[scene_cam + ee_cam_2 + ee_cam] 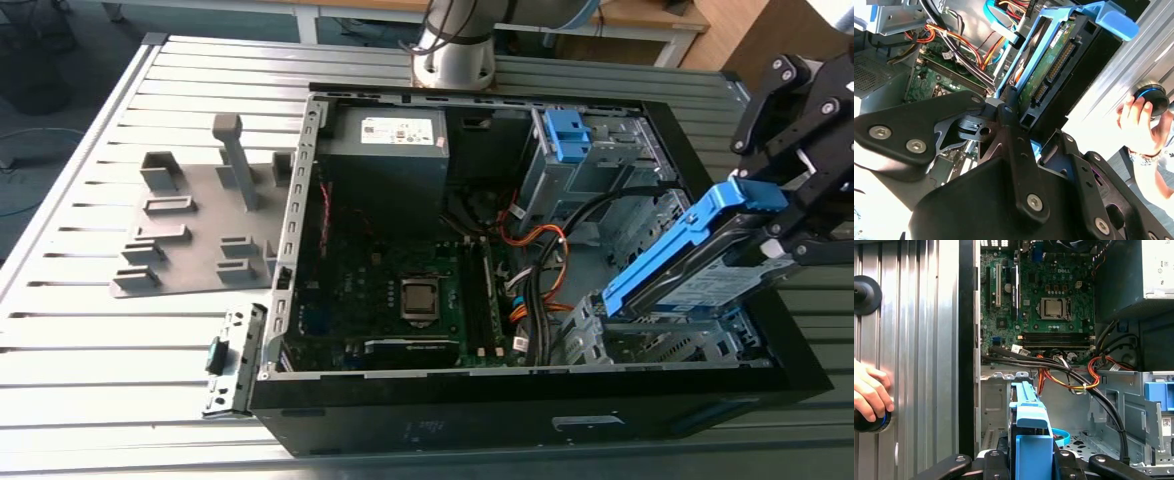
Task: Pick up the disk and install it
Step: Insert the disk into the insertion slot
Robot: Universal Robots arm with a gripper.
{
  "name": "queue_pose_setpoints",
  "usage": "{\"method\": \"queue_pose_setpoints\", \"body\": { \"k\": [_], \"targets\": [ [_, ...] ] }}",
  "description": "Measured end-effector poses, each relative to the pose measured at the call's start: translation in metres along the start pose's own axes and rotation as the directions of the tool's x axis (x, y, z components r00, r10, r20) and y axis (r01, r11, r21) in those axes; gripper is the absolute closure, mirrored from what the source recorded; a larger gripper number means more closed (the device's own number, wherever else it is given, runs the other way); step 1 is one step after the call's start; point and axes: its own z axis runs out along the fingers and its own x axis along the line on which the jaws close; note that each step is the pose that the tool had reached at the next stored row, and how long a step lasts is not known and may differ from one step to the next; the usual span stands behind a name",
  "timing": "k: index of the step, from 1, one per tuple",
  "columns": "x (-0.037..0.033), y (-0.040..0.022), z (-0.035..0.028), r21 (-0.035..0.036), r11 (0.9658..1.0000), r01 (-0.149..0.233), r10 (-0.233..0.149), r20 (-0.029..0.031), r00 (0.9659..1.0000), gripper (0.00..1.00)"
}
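A ribbed silver metal worktop (80, 330) spans the exterior view. On it lies a black tower computer case (534, 420) on its side with its panel off, taking up the centre and right of the frame. The silver cylindrical base of the arm (454, 50) stands on the worktop at the top centre, just behind the case.

Inside the case, a green motherboard (387, 290) lies toward the lower centre. A grey boxy power supply with a white label (387, 160) sits above it in the frame. A silver drive cage (587, 165) with a blue plastic latch (567, 135) stands at the upper right. A grey plastic fixture plate with upright posts (200, 230) rests on the worktop at the left, beside the case.

The disk (707, 280), a flat silver-grey drive framed by a blue plastic bracket, hangs tilted at the right of the exterior frame. Its lower end dips over a silver bay (641, 335) in the case's lower right corner, and its upper end rises past the case wall. The black end effector (787, 235) pinches the disk at that raised end, with a finger on either flat side.

A bundle of orange and black cables (547, 250) runs between the motherboard and the bay.

In the first wrist view a person's hand (869, 395) rests on a black round knob (871, 424) on the worktop.
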Motion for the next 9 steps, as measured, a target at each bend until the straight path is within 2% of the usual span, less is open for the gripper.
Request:
{"method": "queue_pose_setpoints", "body": {
  "k": [9],
  "targets": [
    [0.0003,-0.0002,0.005,0.0,1.0,0.0,0.0,-0.0001,1.0,0.63]
  ]
}}
